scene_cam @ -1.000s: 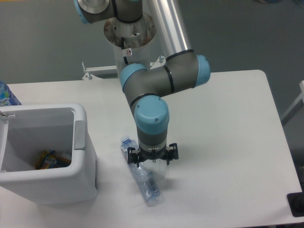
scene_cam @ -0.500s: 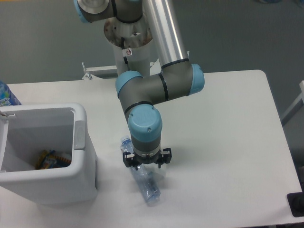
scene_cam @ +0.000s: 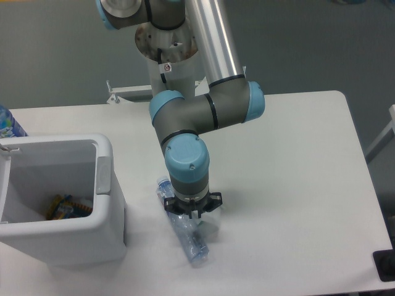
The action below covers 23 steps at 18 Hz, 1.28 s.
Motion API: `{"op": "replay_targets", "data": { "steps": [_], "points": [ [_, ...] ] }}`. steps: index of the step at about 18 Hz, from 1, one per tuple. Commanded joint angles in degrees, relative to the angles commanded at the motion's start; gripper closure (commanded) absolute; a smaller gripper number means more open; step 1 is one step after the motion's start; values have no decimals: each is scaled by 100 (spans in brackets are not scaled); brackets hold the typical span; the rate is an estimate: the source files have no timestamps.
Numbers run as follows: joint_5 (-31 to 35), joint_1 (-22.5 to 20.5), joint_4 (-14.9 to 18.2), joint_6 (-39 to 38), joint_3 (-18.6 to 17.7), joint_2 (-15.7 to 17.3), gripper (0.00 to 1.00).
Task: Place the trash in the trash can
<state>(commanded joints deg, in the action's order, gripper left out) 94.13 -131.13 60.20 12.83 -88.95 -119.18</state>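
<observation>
One tool (scene_cam: 191,217) has sunk lower onto the crumpled clear cup beside the crushed bottle (scene_cam: 185,233) over the last second, though you cannot tell whether its fingers are spread or pinching. The bottle lies flat on the counter (scene_cam: 296,185), just beside the trash can (scene_cam: 58,197); expect a grasp of the cup next.

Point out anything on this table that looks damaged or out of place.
The plastic bottle is crushed and lies on its side on the table, beside the trash can rather than in it. The gripper sits directly over a crumpled clear cup beside it. Nothing looks spilled.
</observation>
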Motion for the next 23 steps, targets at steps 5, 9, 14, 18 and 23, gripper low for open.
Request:
{"op": "replay_targets", "data": {
  "steps": [5, 9, 14, 18, 23],
  "points": [
    [-35, 0, 79, 97, -9, 140, 100],
    [-61, -131, 44, 175, -9, 430, 100],
    [-342, -430, 18, 316, 202, 984, 100],
    [-824, -641, 0, 316, 666, 1222, 100],
    [-1905, -966, 0, -42, 1440, 1433, 100]
  ]
}}
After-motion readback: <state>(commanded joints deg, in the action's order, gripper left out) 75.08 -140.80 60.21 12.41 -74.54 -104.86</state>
